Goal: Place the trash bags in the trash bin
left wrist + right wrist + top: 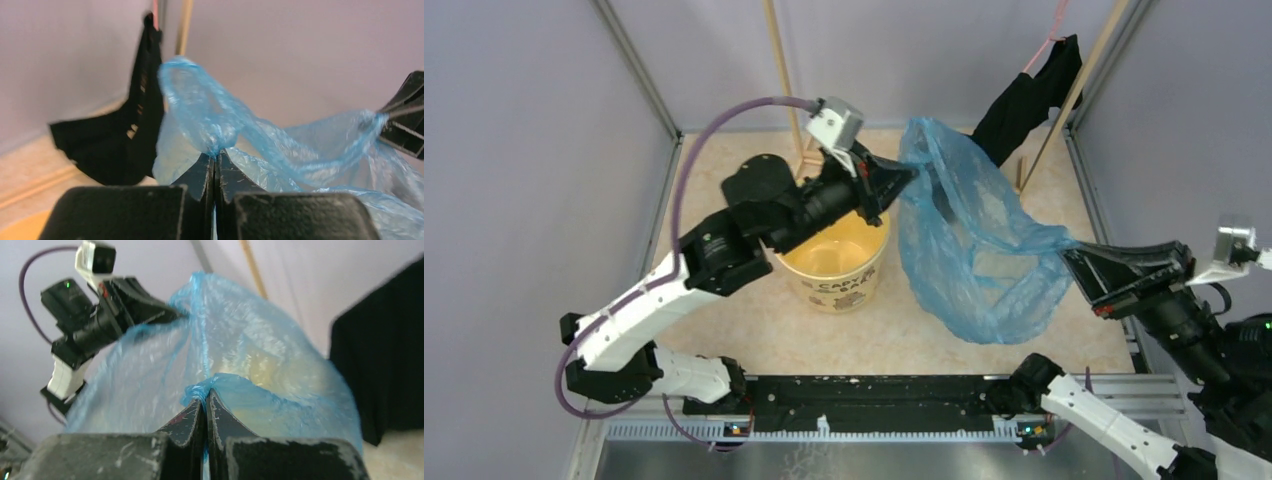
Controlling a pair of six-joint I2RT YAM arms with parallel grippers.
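The light-blue translucent trash bag (969, 245) hangs stretched in the air between my two grippers, to the right of the yellow-tan trash bin (836, 262). My left gripper (906, 170) is shut on the bag's rim above the bin's right edge; in the left wrist view its jaws (216, 152) pinch bunched blue film (210, 120). My right gripper (1072, 252) is shut on the bag's opposite rim at the right; in the right wrist view its jaws (205, 392) clamp a fold of the bag (250, 355). The bag's lower part hangs above the table. The left arm hides part of the bin's rim.
A black cloth garment (1029, 100) hangs from a wooden rack (1079, 85) at the back right; it also shows in the left wrist view (125, 135). Another wooden pole (782, 75) stands behind the bin. Grey walls enclose the tan tabletop (764, 330).
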